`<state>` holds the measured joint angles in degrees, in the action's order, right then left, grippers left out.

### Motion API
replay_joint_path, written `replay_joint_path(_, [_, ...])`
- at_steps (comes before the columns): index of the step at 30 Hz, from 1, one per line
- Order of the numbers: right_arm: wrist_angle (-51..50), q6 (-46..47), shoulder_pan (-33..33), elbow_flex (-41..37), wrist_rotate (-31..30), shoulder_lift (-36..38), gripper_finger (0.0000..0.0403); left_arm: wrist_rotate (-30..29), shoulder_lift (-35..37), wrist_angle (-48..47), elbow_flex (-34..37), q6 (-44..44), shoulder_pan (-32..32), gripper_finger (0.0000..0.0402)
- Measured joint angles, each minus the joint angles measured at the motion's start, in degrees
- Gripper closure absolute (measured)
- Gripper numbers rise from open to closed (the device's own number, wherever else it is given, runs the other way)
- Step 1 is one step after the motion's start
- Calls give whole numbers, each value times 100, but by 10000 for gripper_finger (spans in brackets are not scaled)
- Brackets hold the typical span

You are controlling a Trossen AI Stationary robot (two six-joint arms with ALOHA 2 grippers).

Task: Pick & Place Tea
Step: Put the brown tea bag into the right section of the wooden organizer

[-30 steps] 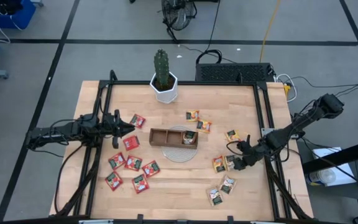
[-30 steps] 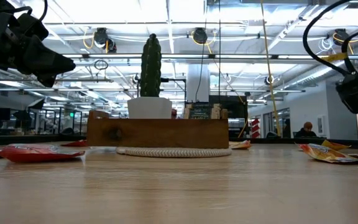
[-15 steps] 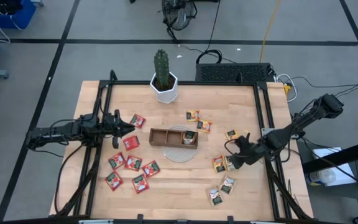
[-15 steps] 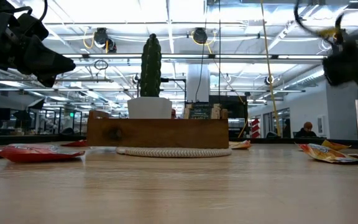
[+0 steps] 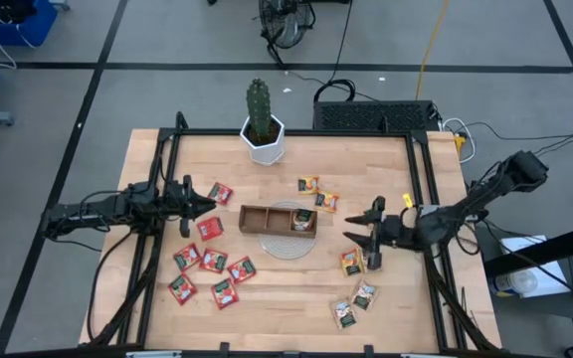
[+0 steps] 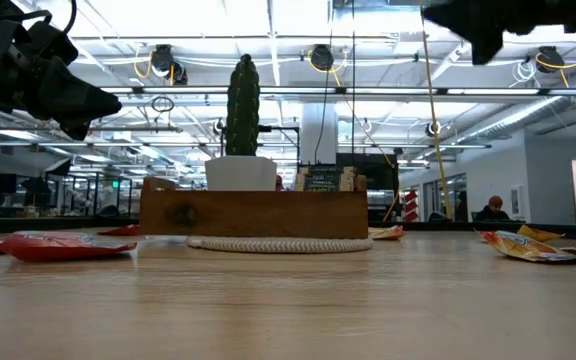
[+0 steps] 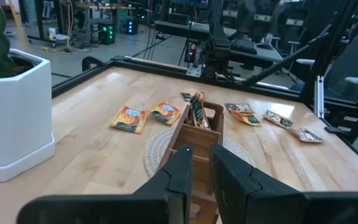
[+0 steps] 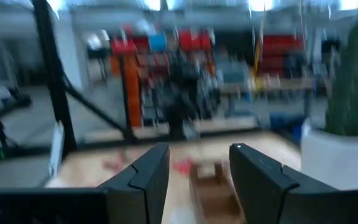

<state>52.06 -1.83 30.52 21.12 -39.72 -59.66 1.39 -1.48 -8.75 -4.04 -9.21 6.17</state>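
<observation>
The right gripper [image 5: 364,239] hangs just beside the wooden tray [image 5: 278,220], fingers spread with apparently nothing between them; orange tea sachets [image 5: 351,263] lie just under it. The left gripper [image 5: 205,204], nearly pressed together, waits at the tray's other end. Next, probably drop onto a sachet.

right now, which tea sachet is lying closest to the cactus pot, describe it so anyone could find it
Start at the white hexagonal cactus pot on the table's far edge, then look to the wooden tray on its round mat. Between them, on the right arm's side, lie two orange-yellow sachets; it is the one nearer the pot, farther from the tray than its twin.
</observation>
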Motion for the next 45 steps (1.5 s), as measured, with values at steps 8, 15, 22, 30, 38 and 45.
replay_joint_path(8, [1201,-2058,-188,276,-545,13,248,-2,-1,0,-1,-2,1,344])
replay_joint_path(15, [-5574,-1544,-105,3495,-4311,-1114,248,-2,-2,0,-1,0,2,344])
replay_joint_path(22, [-6614,-341,-83,5486,-2789,-2283,248,-2,0,0,0,0,1,344])
replay_joint_path(30, [-7644,1546,-944,5230,525,-2568,248,-2,0,0,-1,-1,1,344])
replay_joint_path(38, [-11863,4823,-1645,5019,2072,-2606,219,-2,0,0,0,-1,2,344])
replay_joint_path(45, [-11649,6590,-1150,3796,3272,-2413,162,0,0,0,-1,0,2,344])
